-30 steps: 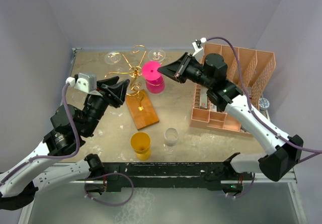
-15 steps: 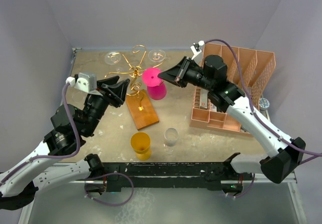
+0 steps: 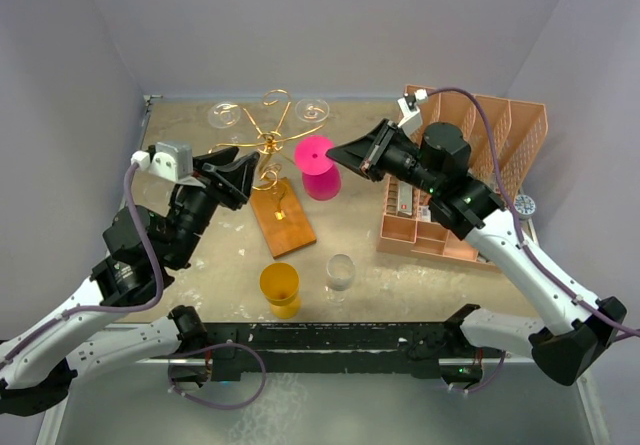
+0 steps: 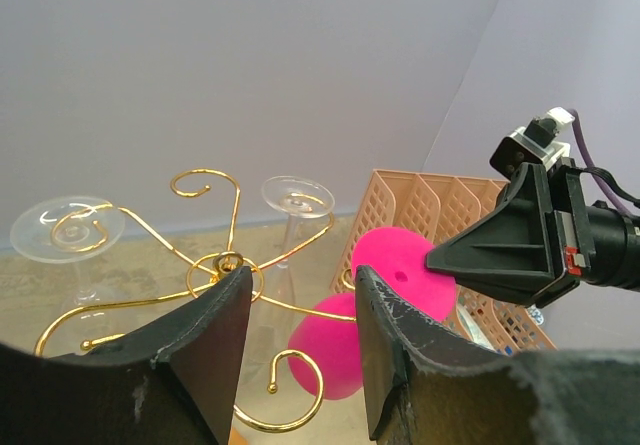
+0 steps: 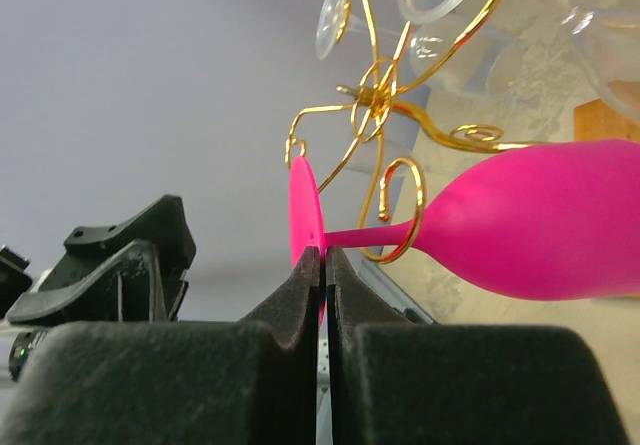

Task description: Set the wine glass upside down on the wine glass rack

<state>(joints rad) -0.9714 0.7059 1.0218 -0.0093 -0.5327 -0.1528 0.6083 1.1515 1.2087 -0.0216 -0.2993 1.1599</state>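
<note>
The pink wine glass (image 3: 321, 177) hangs upside down, foot up, beside the gold wine glass rack (image 3: 268, 146) on its wooden base (image 3: 283, 218). My right gripper (image 3: 337, 153) is shut on the edge of the glass's foot. In the right wrist view the gripper (image 5: 323, 254) pinches the foot disc (image 5: 304, 215), and the stem sits inside a curled rack arm (image 5: 398, 227). My left gripper (image 3: 236, 176) stands open just left of the rack, holding nothing. From its wrist view, the open gripper (image 4: 300, 283) frames the rack's hub (image 4: 228, 263) and the pink glass (image 4: 327, 353).
Two clear glasses (image 3: 224, 115) (image 3: 312, 110) hang on the rack's far arms. A salmon-pink slotted organizer (image 3: 480, 135) stands at the right. A yellow cup (image 3: 280, 287) and a small clear glass (image 3: 340, 271) stand near the front edge.
My right gripper has carried the pink glass to the right and slightly nearer, away from the rack's centre post. The left arm has not moved.
</note>
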